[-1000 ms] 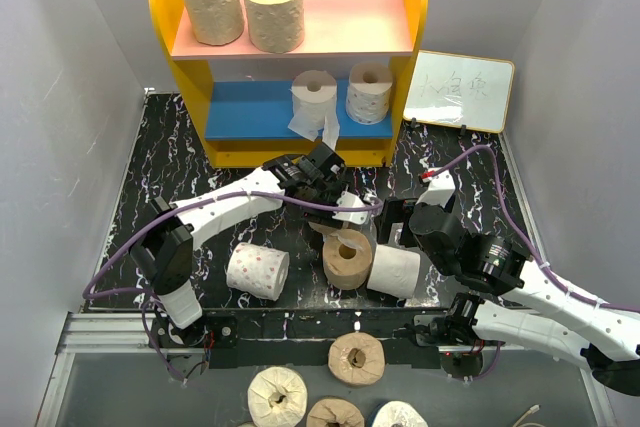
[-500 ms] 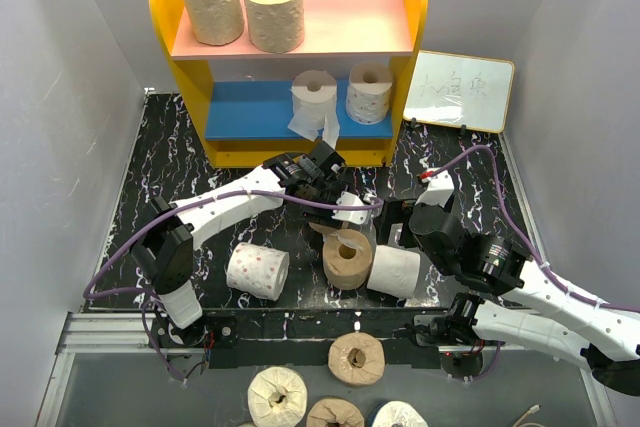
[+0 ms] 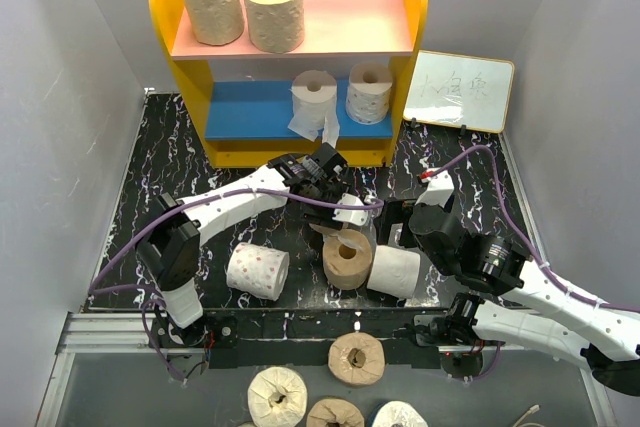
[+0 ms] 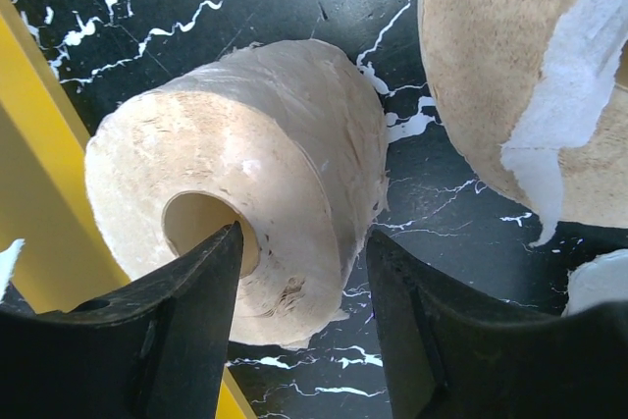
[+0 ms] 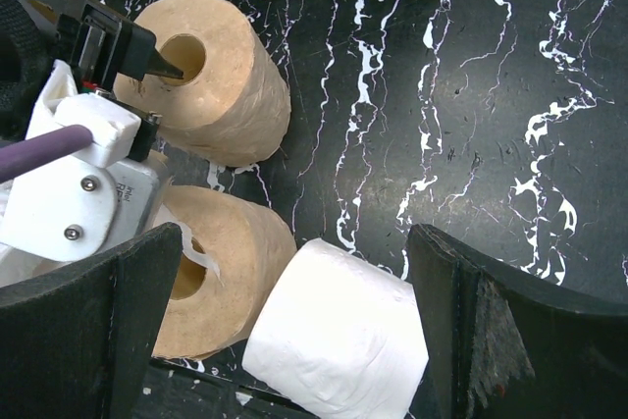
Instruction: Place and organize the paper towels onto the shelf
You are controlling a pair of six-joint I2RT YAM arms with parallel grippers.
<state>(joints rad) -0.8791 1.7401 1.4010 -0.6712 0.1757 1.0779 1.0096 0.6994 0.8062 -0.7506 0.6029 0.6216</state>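
The shelf (image 3: 186,75) holds two tan rolls (image 3: 212,3) on its pink board and two white rolls (image 3: 369,92) on its blue board; one (image 3: 314,99) trails a loose sheet. My left gripper (image 3: 335,209) is open over a tan roll (image 4: 245,174) standing upright. One finger (image 4: 186,321) is at its hollow centre and the other (image 4: 432,331) is outside its wall. A brown roll (image 3: 347,259), a plain white roll (image 3: 393,270) and a pink-dotted roll (image 3: 258,270) lie near the front. My right gripper (image 5: 294,233) is wide open above the white roll (image 5: 339,336).
A small white writing board (image 3: 458,90) leans at the back right beside the shelf. Several more rolls (image 3: 357,357) lie below the table's front edge. The left gripper's white body (image 5: 78,183) sits against the brown roll (image 5: 231,262) in the right wrist view.
My left arm has shifted slightly to the right, its gripper staying over the tan roll. The right arm and the rolls have not moved.
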